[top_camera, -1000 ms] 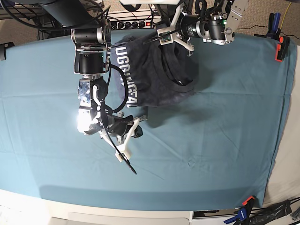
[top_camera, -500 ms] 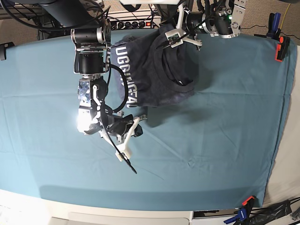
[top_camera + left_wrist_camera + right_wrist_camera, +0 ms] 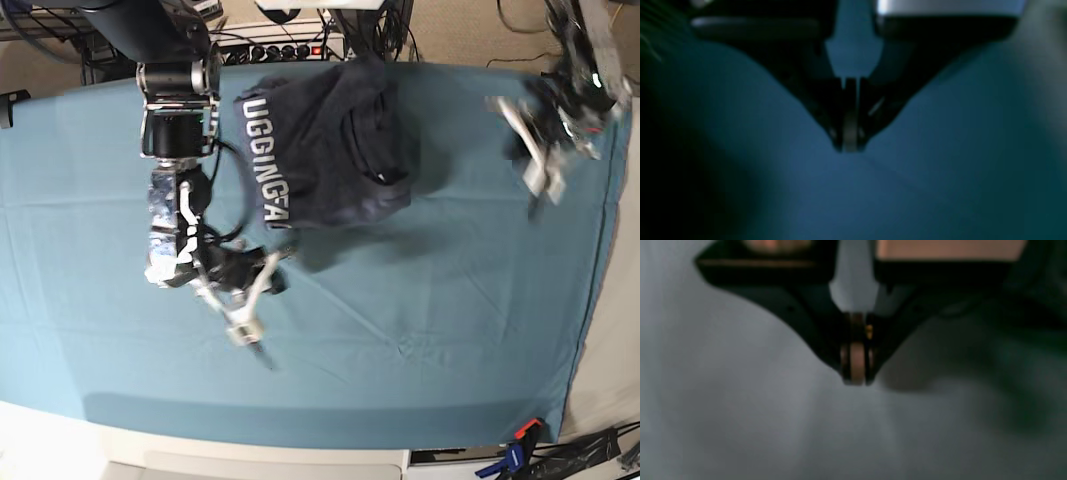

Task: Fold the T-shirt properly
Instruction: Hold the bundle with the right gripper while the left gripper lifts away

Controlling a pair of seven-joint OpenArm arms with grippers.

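Note:
The T-shirt (image 3: 330,150) lies bunched at the back middle of the teal table cloth (image 3: 420,300). Its white lettering (image 3: 268,160) runs down its left side. My left gripper (image 3: 535,195) hangs blurred near the table's right edge, well clear of the shirt. In the left wrist view, the left gripper (image 3: 850,150) is shut with nothing in it, over teal cloth. My right gripper (image 3: 262,358) is left of centre, in front of the shirt and apart from it. The right wrist view shows the right gripper (image 3: 857,381) shut and empty.
A power strip (image 3: 290,50) and cables sit behind the table's back edge. Clamps (image 3: 520,445) hold the cloth at the front right corner. The cloth ends near the right edge, with a pale surface (image 3: 610,330) beyond it.
My left arm has swung from over the T-shirt's top to the table's right side. The shirt stays bunched at the back. My right arm has shifted slightly towards the front left.

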